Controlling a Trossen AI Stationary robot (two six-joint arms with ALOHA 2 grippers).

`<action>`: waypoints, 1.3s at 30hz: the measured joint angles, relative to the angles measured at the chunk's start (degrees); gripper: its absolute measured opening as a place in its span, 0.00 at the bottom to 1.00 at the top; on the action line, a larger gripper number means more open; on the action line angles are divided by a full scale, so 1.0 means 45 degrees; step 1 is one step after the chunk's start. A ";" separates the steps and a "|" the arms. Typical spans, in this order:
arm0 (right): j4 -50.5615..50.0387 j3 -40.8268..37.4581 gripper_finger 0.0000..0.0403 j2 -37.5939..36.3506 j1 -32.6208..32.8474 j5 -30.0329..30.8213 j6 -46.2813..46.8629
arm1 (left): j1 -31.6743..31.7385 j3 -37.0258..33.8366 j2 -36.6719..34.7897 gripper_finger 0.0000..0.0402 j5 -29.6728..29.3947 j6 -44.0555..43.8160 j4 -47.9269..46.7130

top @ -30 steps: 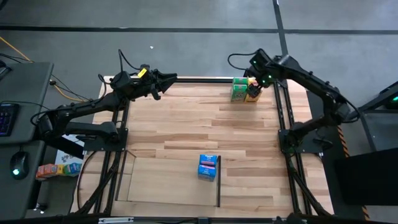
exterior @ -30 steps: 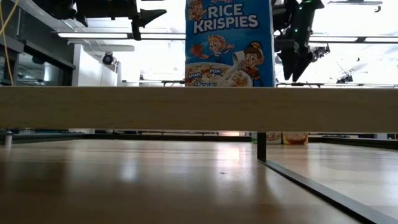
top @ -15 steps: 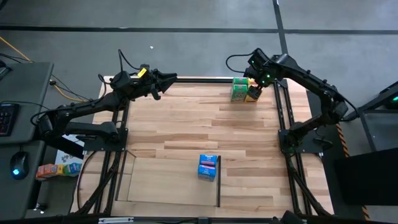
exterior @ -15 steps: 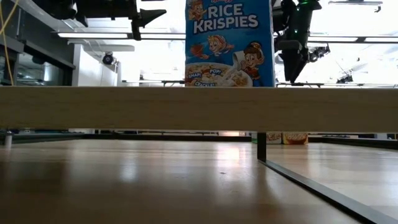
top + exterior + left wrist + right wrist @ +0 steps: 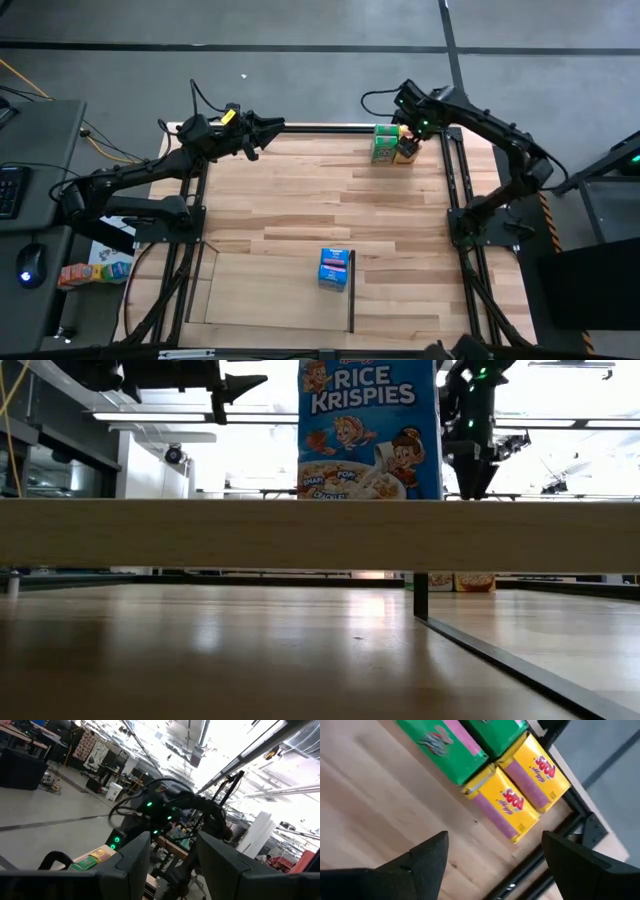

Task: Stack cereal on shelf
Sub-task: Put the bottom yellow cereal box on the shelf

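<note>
Two green cereal boxes [image 5: 452,740] and two yellow ones [image 5: 502,802] stand upright, side by side, at the table's far right corner [image 5: 392,146]. My right gripper [image 5: 494,840] hangs open above them and points down, with its fingers apart over the yellow boxes and touching nothing. A blue cereal box [image 5: 335,268] stands upright on the pale shelf [image 5: 260,295] near the front edge, next to the shelf's black bar [image 5: 352,305]. My left gripper [image 5: 276,126] waits open and empty, raised over the far left corner.
A black metal frame [image 5: 455,190] runs along the table's sides and far edge, close behind the yellow boxes. Bare wood [image 5: 300,195] lies between the far boxes and the shelf. A desk with a mouse [image 5: 30,265] stands off the table's left.
My right gripper has sunk a little toward the boxes at the far right corner and tipped to point more steeply down. It has stayed open. The boxes have not moved.
</note>
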 joint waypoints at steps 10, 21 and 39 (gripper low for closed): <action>0.0002 -0.0012 0.73 0.1499 0.0197 0.1309 -0.2274 | 0.0000 0.0000 -0.0002 0.38 -0.0033 0.0103 0.0089; 0.0712 -0.0012 0.73 0.1634 0.0204 0.1300 -0.2995 | 0.0000 0.0000 -0.0002 0.38 -0.0033 0.0423 0.0092; 0.0543 -0.0008 0.73 0.2666 0.0316 0.1600 -0.2666 | 0.0000 0.0000 -0.0002 0.38 -0.0023 0.0335 0.0097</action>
